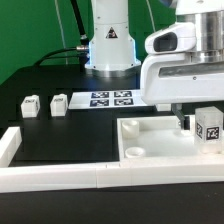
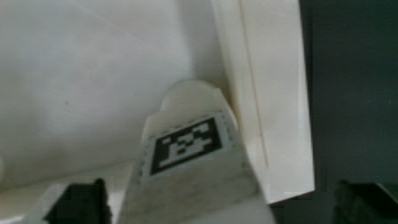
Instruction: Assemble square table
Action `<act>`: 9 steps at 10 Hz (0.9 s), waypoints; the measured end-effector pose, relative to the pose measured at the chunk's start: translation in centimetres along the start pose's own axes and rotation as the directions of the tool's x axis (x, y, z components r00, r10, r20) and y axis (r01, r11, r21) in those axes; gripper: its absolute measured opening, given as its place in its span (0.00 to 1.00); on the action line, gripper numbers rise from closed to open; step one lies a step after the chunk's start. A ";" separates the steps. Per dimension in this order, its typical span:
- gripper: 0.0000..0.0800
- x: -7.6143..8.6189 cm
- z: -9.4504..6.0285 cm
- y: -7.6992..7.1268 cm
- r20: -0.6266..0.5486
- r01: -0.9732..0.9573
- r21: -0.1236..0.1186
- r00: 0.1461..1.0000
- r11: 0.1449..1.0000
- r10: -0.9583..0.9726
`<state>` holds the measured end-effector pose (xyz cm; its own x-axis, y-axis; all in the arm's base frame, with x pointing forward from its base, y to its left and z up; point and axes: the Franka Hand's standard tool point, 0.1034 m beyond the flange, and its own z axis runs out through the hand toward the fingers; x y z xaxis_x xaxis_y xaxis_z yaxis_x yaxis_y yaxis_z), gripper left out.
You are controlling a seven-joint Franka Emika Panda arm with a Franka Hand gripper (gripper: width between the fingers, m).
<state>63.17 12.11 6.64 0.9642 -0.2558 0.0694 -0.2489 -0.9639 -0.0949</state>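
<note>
Gripper (image 2: 221,203) spread, fingers (image 2: 79,200) flanking upright leg (image 2: 187,150) with black-white square tag, beside tabletop (image 1: 155,142) rim. Second leg (image 1: 30,105), third leg (image 1: 58,103), both tagged, near marker board (image 1: 112,98).

Part of the tabletop (image 1: 150,123) beyond the exterior view's right edge; fingers (image 2: 80,203) blurred, cropped in wrist view.

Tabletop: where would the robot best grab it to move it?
Probably the raised rim of the tabletop, coming straight down, one finger inside, one outside. It lies flat and looks too wide to span; the rim is a thin upright wall.
</note>
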 end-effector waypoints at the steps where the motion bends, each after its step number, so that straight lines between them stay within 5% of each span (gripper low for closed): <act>1: 0.55 0.0 0.0 0.0 0.000 0.000 0.000 1.000 1.000 0.000; 2: 0.55 0.0 0.0 0.1 0.000 -0.036 0.000 0.999 0.999 0.036; 3: 0.37 0.2 0.0 0.6 -0.003 -0.098 -0.006 0.995 0.995 0.098; 9: 0.37 0.5 0.0 1.8 -0.007 -0.327 -0.028 0.945 0.945 0.327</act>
<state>63.19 10.25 6.53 0.8290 -0.5577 0.0419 -0.5532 -0.8287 -0.0844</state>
